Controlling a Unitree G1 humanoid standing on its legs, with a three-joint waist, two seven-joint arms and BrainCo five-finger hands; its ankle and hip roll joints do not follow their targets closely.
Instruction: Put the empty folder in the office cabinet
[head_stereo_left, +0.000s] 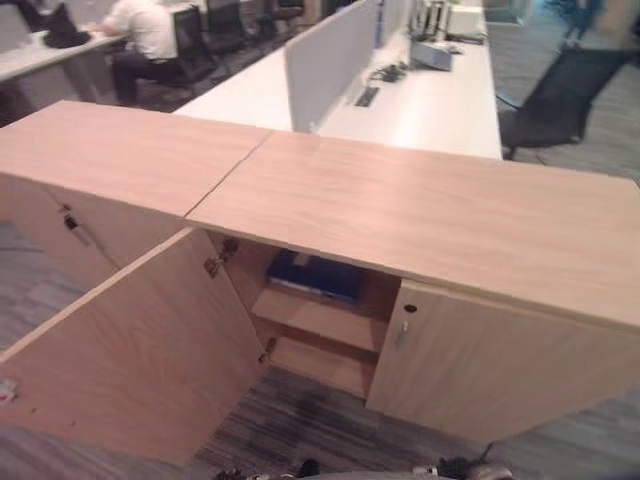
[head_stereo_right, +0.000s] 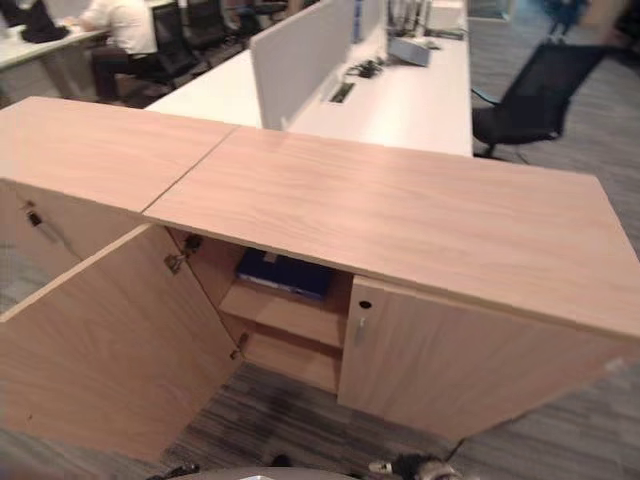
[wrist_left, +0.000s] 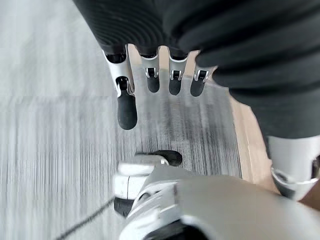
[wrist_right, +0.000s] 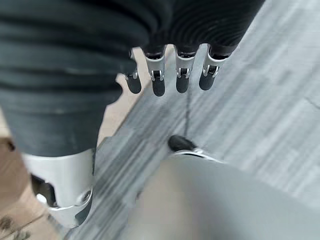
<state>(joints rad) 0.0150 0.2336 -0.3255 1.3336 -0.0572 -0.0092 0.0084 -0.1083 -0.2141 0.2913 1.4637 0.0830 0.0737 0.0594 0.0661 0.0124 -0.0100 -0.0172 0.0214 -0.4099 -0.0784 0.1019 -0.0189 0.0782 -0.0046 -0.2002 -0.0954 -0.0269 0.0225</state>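
Lying flat on the open office cabinet's (head_stereo_left: 420, 210) upper shelf, blue folder (head_stereo_left: 315, 277) shows in eye views; wrist views show left hand (wrist_left: 150, 75) and right hand (wrist_right: 170, 75) relaxed, empty, above grey carpet (wrist_left: 55, 140).

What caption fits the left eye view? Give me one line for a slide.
Blue folder lying on the upper shelf of the wooden office cabinet, left door swung open, right door shut.

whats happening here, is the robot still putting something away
Nothing is in either hand. A blue folder lies on the upper shelf of the wooden cabinet, whose left door stands open; the right door is shut. The left hand and right hand hang empty over the grey floor, fingers relaxed.
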